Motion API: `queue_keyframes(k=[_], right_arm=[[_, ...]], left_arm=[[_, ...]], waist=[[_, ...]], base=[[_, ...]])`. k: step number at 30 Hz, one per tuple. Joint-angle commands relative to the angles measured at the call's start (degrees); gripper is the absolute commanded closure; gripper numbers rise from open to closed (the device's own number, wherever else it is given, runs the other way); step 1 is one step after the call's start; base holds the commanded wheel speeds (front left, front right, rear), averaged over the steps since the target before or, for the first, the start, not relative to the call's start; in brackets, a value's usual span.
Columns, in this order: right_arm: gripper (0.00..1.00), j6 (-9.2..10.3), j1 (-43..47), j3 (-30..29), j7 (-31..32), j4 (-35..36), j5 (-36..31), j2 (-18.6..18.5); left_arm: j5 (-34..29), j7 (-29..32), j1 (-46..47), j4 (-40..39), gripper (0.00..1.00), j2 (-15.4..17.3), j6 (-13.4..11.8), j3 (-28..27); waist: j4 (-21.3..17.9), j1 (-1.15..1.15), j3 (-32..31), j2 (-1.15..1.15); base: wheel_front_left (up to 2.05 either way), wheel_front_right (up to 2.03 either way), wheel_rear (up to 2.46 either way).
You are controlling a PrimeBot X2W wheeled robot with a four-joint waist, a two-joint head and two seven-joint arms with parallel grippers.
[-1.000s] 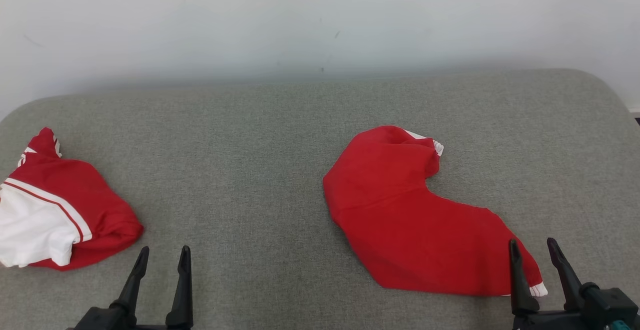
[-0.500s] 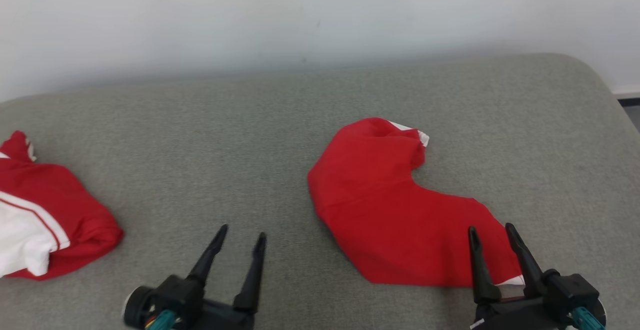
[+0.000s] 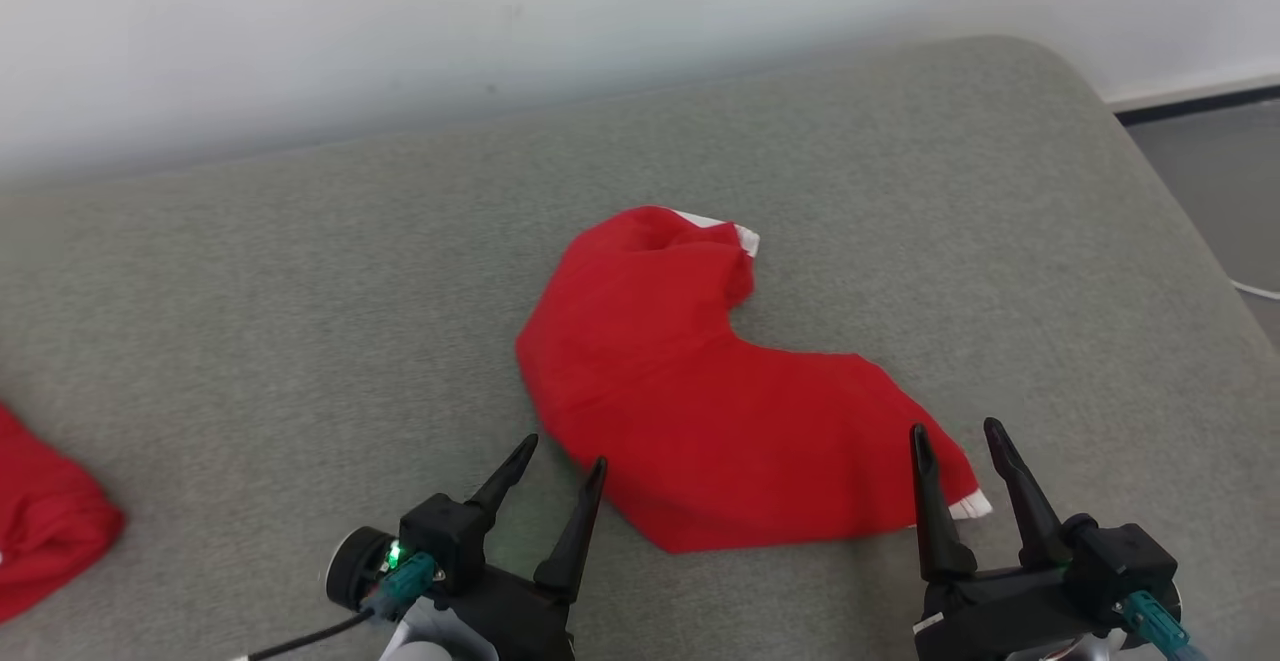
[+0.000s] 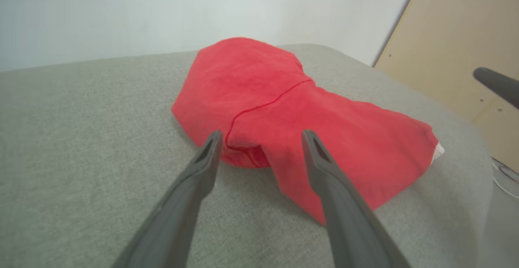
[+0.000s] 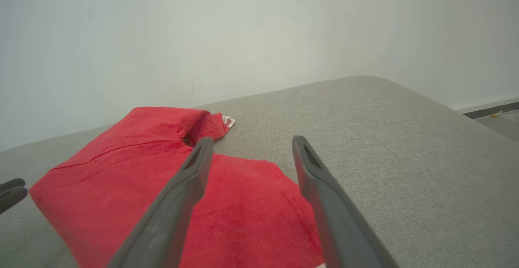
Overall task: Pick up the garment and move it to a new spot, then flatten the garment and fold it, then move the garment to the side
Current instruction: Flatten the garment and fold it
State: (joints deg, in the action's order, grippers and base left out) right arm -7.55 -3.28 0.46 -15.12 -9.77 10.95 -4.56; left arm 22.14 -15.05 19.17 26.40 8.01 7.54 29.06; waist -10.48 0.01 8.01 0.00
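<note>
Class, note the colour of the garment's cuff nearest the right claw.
White cuff on red garment; head view.

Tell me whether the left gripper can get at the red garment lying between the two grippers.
Probably yes: the left gripper is open and aimed at the garment's near edge, with just grey cushion between them.

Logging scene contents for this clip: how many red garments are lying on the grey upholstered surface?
2. The crumpled red garment lies central on the grey upholstered surface; a second red garment sits at the head view's left edge, mostly cut off.
</note>
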Motion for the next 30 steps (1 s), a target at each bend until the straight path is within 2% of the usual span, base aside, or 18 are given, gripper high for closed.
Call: queue_keyframes(k=[1, 7, 8, 9, 14, 22, 30], right_arm=[[0.0, 0.13, -0.44, 0.1, -0.03, 0.15, 0.11, 0.51], [0.0, 0.13, -0.73, 0.32, -0.04, 0.42, 0.01, 0.88], [0.0, 0.13, -0.73, 0.2, -0.04, 0.58, -0.13, 0.92], [0.0, 0.13, -0.6, -0.04, -0.03, 0.75, -0.13, 0.99], [0.0, 0.13, 0.19, -1.14, -0.03, 1.02, -0.47, 1.06], [0.0, 0.13, 1.27, -1.11, -0.04, 0.67, -0.5, 0.67], [0.0, 0.13, 1.92, -0.91, -0.03, -0.27, -0.31, 0.24]], left_arm=[[1.42, -0.2, 1.0, 2.04, 0.0, -0.26, -0.1, 0.26], [3.47, -0.2, 4.15, 7.72, 0.0, -1.1, -0.1, 1.86], [4.04, -0.2, 4.58, 8.35, 0.22, -1.27, -0.1, 2.2], [4.5, -0.2, 5.53, 8.66, 1.0, -1.3, -0.1, 2.42], [3.8, -0.2, 6.11, 5.62, 1.0, -1.1, -0.1, -1.58], [-1.1, -0.2, 1.46, -2.52, 1.0, 0.91, -0.53, -9.95], [-4.86, -0.2, -6.24, -10.57, 1.0, 4.02, -2.7, -15.59]], waist=[[-2.55, -0.01, 1.62, 0.0], [-4.18, -0.01, 2.33, 0.0], [-4.33, -0.01, 2.41, 0.0], [-4.39, -0.01, 2.46, 0.0], [-2.74, -0.01, 2.01, 0.0], [3.37, -0.01, 0.17, 0.0], [7.57, -0.01, -1.83, 0.0]], base=[[0.0, 0.0, 0.0], [0.0, 0.0, 0.0], [0.0, 0.0, 0.0], [0.0, 0.0, 0.0], [0.0, 0.0, 0.0], [0.0, 0.0, 0.0], [0.0, 0.0, 0.0]])
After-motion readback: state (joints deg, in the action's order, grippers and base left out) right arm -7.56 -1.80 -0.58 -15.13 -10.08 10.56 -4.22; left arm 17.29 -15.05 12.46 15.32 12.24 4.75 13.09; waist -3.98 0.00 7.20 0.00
